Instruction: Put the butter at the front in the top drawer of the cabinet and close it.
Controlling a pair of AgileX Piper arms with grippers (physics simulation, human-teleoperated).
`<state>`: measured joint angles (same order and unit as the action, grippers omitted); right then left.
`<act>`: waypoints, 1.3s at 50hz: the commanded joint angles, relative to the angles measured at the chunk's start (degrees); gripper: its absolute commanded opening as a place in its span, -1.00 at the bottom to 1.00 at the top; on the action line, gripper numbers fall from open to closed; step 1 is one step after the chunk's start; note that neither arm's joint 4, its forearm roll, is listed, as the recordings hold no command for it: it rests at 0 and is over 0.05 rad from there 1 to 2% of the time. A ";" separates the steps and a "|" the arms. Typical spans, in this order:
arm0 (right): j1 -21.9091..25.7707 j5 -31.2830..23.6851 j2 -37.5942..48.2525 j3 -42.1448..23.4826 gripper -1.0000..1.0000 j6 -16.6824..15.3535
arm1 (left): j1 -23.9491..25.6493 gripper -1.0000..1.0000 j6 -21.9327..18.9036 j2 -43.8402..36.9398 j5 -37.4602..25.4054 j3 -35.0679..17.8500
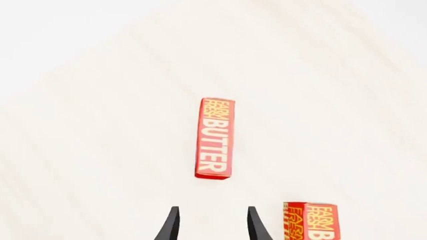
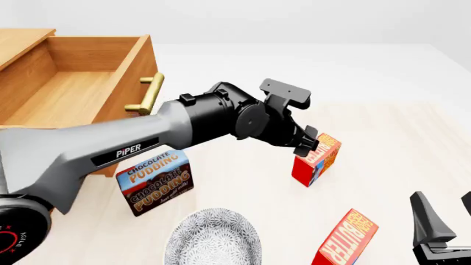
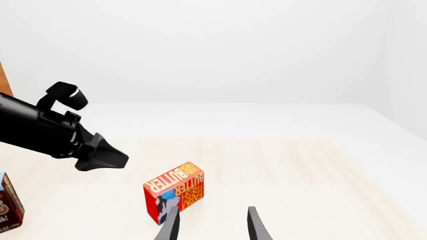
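- I count two butter cartons on the table: one butter carton (image 2: 317, 158) stands farther out, mid-table, and a second butter carton (image 2: 346, 238) sits at the near edge of the front view, closer to my right side.
- My left gripper (image 2: 310, 141) hangs just above the farther carton; in my left wrist view its red top (image 1: 215, 138) lies straight beyond my fingertips (image 1: 170, 225), with the second carton (image 1: 311, 220) off to one side.
- My left fingers stand apart with nothing between them, not touching the carton.
- My right gripper (image 2: 444, 216) waits low at the near right of the table, fingers spread and empty; its wrist view looks across at the farther carton (image 3: 175, 198) and my left arm (image 3: 53, 132).
- One chocolate pudding box (image 2: 154, 180) stands near the cabinet's front, partly behind my left arm.
- One patterned grey bowl (image 2: 213, 238) sits at the near edge, between the pudding box and the nearer butter.
- One cabinet (image 2: 19, 44) is at the far left; its top drawer (image 2: 70, 91) is pulled open and I see nothing inside, its single brass handle (image 2: 147, 94) facing the table.
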<state>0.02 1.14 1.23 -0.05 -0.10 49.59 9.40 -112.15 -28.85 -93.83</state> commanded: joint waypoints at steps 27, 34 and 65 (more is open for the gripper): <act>0.00 0.04 0.04 -0.01 1.00 0.02 | 0.57 1.00 -1.50 -9.37 -3.47 -6.71; -0.01 0.04 0.04 -0.01 1.00 0.01 | 0.97 1.00 -1.34 -11.10 -4.64 -9.44; 0.00 0.04 0.04 -0.01 1.00 0.02 | 0.86 1.00 -1.43 -18.66 -9.96 -20.20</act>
<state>0.02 1.14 1.22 -0.05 -0.11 50.40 7.95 -128.22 -37.26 -110.63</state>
